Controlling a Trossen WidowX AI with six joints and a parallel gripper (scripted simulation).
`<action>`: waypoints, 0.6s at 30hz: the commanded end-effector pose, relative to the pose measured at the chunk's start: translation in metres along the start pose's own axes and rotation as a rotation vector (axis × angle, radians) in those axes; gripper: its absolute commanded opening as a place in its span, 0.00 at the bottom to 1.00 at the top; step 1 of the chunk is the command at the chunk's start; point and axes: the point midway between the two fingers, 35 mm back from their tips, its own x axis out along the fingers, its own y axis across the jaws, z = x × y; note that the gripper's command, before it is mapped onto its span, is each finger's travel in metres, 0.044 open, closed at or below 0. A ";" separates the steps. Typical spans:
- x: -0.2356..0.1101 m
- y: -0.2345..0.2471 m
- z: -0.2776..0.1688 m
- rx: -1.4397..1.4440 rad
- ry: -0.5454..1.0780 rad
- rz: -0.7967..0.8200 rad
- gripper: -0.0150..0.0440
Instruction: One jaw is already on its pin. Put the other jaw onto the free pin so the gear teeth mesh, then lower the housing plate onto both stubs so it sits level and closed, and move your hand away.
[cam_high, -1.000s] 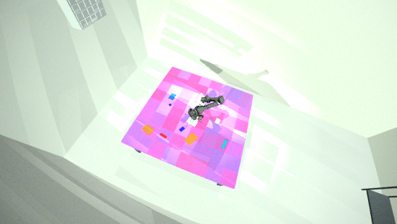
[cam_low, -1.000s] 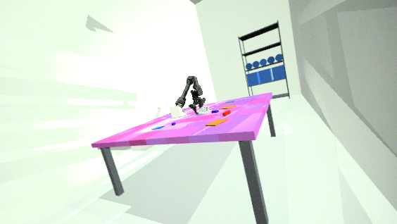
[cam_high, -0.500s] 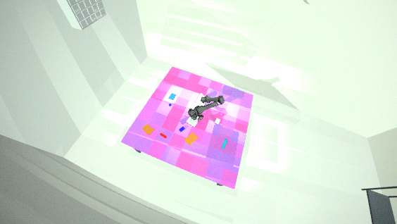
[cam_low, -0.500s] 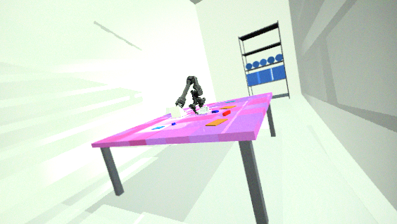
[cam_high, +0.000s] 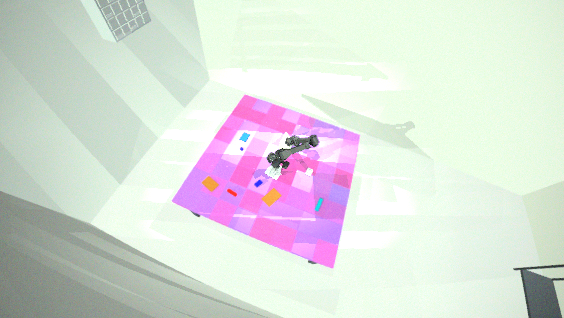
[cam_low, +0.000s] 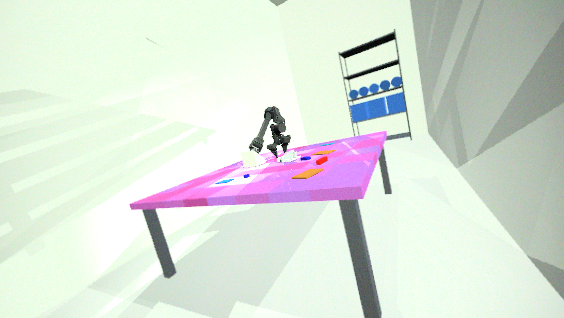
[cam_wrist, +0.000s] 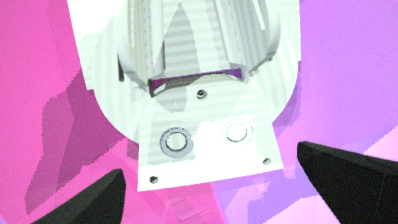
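Note:
The white gripper assembly lies on the table in front of the arm. In the wrist view, the white housing plate lies across the near ends of the left jaw and the right jaw, above the round-edged base. A round stub shows in each of its two large holes, the left stub and the right stub. The plate hides the gear teeth; its exact level cannot be told. My gripper is open and empty, one finger beyond each side of the plate, touching neither.
A blue block, a red block and two orange pads lie beyond the assembly. A cyan bar and a small white piece lie to one side, a light blue piece on the other.

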 end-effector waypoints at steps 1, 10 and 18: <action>-0.041 0.001 0.000 -0.012 -0.017 -0.009 1.00; -0.068 -0.006 -0.016 -0.004 -0.024 -0.014 1.00; -0.099 -0.008 -0.045 -0.008 -0.014 -0.013 1.00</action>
